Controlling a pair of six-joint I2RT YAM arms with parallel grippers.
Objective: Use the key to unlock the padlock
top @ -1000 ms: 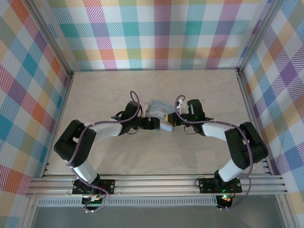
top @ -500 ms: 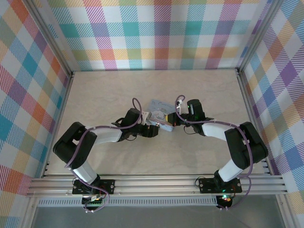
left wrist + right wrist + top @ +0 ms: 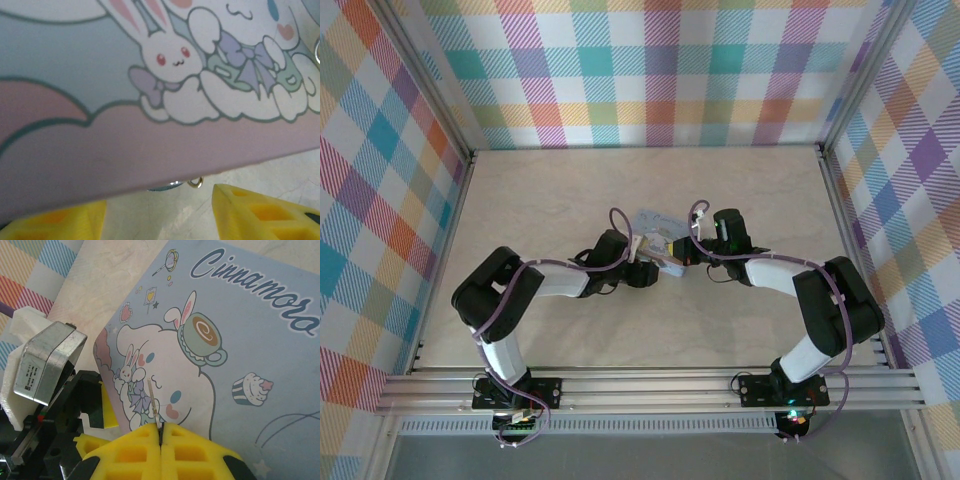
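Plaid walls [image 3: 660, 70] in many colours close in a pale marbled table [image 3: 550, 190], and both arms reach toward its middle.

The right gripper [image 3: 160, 447] has its yellow pads [image 3: 130, 455] pressed flat together. They pinch a thin metal blade seen edge-on, the key [image 3: 154, 405], which sticks up from the seam. The blade's free end lies over the printed lid of a pale blue cartoon tin [image 3: 240, 335], across the white long-eared character, though I cannot tell whether it touches. In the top view this gripper [image 3: 680, 257] sits at the tin's [image 3: 653, 222] right side.

The left gripper [image 3: 155, 220] stands with its yellow fingertips [image 3: 260, 210] apart. Only bare marble shows in the gap, and it holds nothing. The tin's pink-and-blue printed face [image 3: 150, 100] rises close in front of it, tilted across the frame. From above, this gripper [image 3: 645, 270] is just beside the tin's near left edge. The right wrist camera sees its black body and a silver box [image 3: 47, 362] mounted on it, next to the tin's left border.

A small ring [image 3: 195, 182] and a silvery curve [image 3: 167, 186] peek out from under the tin's lower edge. They are too blurred and too hidden to say whether they belong to the padlock, and I cannot place it any more exactly.
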